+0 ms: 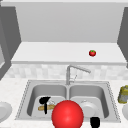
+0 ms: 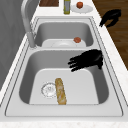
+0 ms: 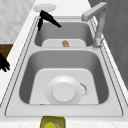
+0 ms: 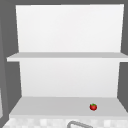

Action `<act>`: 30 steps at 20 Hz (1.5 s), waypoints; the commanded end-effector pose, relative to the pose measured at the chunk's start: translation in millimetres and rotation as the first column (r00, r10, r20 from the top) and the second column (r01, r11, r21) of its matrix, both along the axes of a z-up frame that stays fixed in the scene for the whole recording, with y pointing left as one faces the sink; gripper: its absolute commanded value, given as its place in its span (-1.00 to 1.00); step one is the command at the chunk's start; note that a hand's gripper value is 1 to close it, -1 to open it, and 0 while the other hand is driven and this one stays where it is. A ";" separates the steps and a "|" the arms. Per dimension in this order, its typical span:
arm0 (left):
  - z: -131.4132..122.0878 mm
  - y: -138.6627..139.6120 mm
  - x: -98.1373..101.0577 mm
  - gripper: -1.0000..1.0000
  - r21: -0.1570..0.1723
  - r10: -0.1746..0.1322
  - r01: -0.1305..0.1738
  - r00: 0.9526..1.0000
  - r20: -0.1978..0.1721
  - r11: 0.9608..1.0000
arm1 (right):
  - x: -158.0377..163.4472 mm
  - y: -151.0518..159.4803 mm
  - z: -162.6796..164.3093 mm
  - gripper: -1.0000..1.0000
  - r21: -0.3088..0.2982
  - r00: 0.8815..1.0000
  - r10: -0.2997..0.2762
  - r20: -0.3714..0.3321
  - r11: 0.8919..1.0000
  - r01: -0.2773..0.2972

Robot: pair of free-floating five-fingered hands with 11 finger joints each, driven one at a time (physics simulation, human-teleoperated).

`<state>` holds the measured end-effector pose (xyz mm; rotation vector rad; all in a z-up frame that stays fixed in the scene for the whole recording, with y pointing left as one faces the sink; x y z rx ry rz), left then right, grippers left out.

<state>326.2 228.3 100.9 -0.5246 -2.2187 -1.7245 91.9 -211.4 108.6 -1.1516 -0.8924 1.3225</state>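
Bread point(image 2: 60, 91) lies flat on the floor of the left basin, just beside the drain point(image 2: 49, 89), long axis running left to right. Left robot hand point(image 2: 86, 60) hovers above it over the basin's front wall, fingers spread and nearly straight, holding nothing. Judgement: loaf is light, crusty outside, soft inside, not slippery, crushes if squeezed hard. Best grip is across the middle of its length, fingers on both long sides; the ends taper and would pivot.

Right robot hand point(image 1: 95, 122) hangs off the front edge of the worktop near the right basin; fingers look curled around nothing in the left side view point(image 2: 110, 17).

Around: upturned bowl point(image 3: 64, 92) in the right basin, faucet point(image 1: 75, 70) on the divider with spout over the right basin. Big red ball point(image 1: 67, 114) blocks the front view of the sink's front rim. Yellow-green bottle point(image 1: 123, 94) and plate point(image 2: 81, 8) on the right worktop, another plate point(image 1: 3, 111) on the left. Tomato point(image 4: 93, 107) on the lower shelf, right end.

Nothing sits between left robot hand and bread; basin walls limit a side approach, so top-down looks cleanest.
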 end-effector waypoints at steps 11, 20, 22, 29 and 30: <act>-73.9 6.5 64.2 -1.00 0.055 0.010 -0.004 0.994 -0.108 0.998 | 0.0 0.0 0.0 0.00 0.000 1.000 0.000 0.000 1.000 0.000; -120.5 9.2 93.9 -1.00 0.091 0.018 -0.006 0.992 -0.126 0.996 | 0.0 0.0 0.0 0.00 0.000 1.000 0.000 0.000 1.000 0.000; -129.1 9.7 96.4 -1.00 0.102 0.025 -0.012 0.991 -0.129 0.995 | 0.0 0.0 0.0 0.00 0.000 1.000 0.000 0.000 1.000 0.000; -159.4 14.5 107.6 -1.00 0.123 0.012 0.007 0.988 -0.151 0.992 | 0.0 0.0 0.0 0.00 0.000 1.000 0.000 0.000 1.000 0.000; -163.8 15.0 108.9 -1.00 0.125 0.010 0.010 0.988 -0.155 0.992 | 0.0 0.0 0.0 0.00 0.000 1.000 0.000 0.000 1.000 0.000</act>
